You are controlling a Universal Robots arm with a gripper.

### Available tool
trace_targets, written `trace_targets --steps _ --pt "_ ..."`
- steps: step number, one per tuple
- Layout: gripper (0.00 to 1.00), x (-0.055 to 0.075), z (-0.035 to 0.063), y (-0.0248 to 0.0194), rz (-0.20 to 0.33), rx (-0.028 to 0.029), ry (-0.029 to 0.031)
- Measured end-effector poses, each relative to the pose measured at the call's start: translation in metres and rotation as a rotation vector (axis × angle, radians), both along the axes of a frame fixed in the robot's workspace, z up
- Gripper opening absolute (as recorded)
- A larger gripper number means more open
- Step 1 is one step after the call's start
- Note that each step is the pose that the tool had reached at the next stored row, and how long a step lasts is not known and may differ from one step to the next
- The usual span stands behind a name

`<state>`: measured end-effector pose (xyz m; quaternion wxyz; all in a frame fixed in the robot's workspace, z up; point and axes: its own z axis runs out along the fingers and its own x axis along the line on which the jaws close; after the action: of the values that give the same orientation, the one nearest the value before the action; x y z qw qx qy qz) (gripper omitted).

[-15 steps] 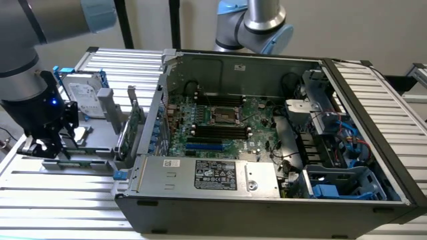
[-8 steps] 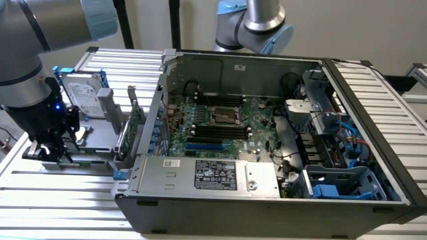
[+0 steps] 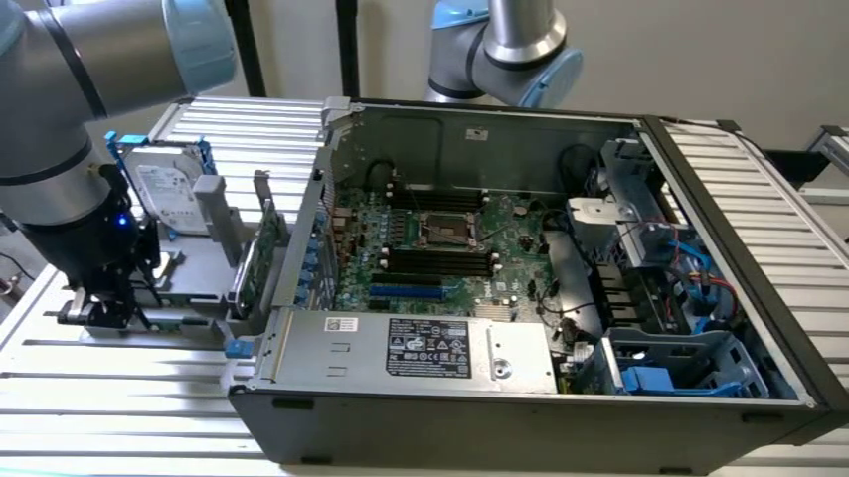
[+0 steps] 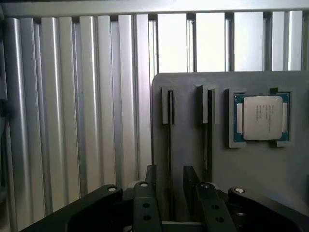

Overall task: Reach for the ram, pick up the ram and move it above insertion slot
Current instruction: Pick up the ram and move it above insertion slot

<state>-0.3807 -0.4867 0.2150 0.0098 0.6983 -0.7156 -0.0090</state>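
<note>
On the grey holder (image 4: 188, 145), which stands on the ribbed worktop (image 4: 72, 121): arm lowered over it. The claw (image 4: 170, 176) is part open and holds nothing, with its fingers (image 4: 150, 180) either side of the ram (image 4: 170, 111). The ram stands edge-up in a holder slot, apparently untouched. Beside it is a second slotted stick (image 4: 209, 125), then a processor (image 4: 261, 117) in its pocket. The computer case (image 3: 531, 417) lies to the exterior view's right of the holder. Judged: reach nearly done, pick-up not begun. A grip calls for fingers centred squarely on the thin board.
</note>
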Motion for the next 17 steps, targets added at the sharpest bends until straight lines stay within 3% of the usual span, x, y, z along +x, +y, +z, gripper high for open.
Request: trace_targets --steps 7,17 --pt "0.36 0.000 -0.0089 0.0001 0.036 0.0000 -0.0007" --pt "0.36 0.000 -0.0135 0.0006 0.045 0.0021 -0.0008"
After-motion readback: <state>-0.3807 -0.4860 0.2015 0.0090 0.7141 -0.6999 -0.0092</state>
